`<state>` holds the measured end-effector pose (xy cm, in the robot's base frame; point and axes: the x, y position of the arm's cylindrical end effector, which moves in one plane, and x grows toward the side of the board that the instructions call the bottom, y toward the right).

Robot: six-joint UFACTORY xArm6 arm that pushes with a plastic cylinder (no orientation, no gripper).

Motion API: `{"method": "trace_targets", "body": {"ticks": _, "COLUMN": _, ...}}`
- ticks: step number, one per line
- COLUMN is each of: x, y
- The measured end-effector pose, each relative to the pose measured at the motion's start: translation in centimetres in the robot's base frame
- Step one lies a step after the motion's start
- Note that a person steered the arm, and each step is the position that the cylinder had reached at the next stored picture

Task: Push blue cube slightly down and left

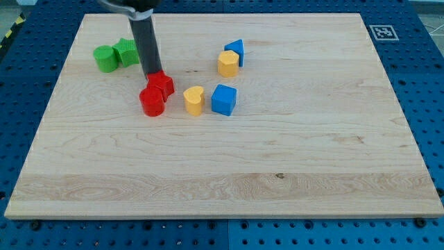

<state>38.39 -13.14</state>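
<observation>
The blue cube point(224, 99) sits on the wooden board point(229, 173) near the centre, close beside a yellow heart-shaped block point(194, 100) on its left. My tip point(150, 73) is at the upper left edge of a red star-shaped block point(161, 84), well to the left of the blue cube and apart from it. A red cylinder point(152, 101) lies just below the red star, touching it.
A yellow hexagonal block point(227, 63) and a blue triangular block point(236, 50) stand together above the blue cube. Two green blocks, a cylinder point(105, 59) and a star shape point(127, 53), sit at the upper left. A fiducial marker point(381, 31) is at the board's top right corner.
</observation>
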Motion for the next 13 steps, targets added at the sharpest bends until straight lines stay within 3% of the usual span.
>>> {"method": "trace_targets", "body": {"ticks": 3, "x": 8.1, "y": -1.5}}
{"method": "trace_targets", "body": {"ticks": 4, "x": 7.9, "y": -3.9}}
{"method": "trace_targets", "body": {"ticks": 5, "x": 5.3, "y": -7.8}}
{"method": "trace_targets", "body": {"ticks": 6, "x": 2.1, "y": -7.9}}
{"method": "trace_targets", "body": {"ticks": 8, "x": -1.7, "y": -2.3}}
{"method": "trace_targets", "body": {"ticks": 10, "x": -1.6, "y": 6.1}}
{"method": "trace_targets", "body": {"ticks": 13, "x": 5.6, "y": 13.0}}
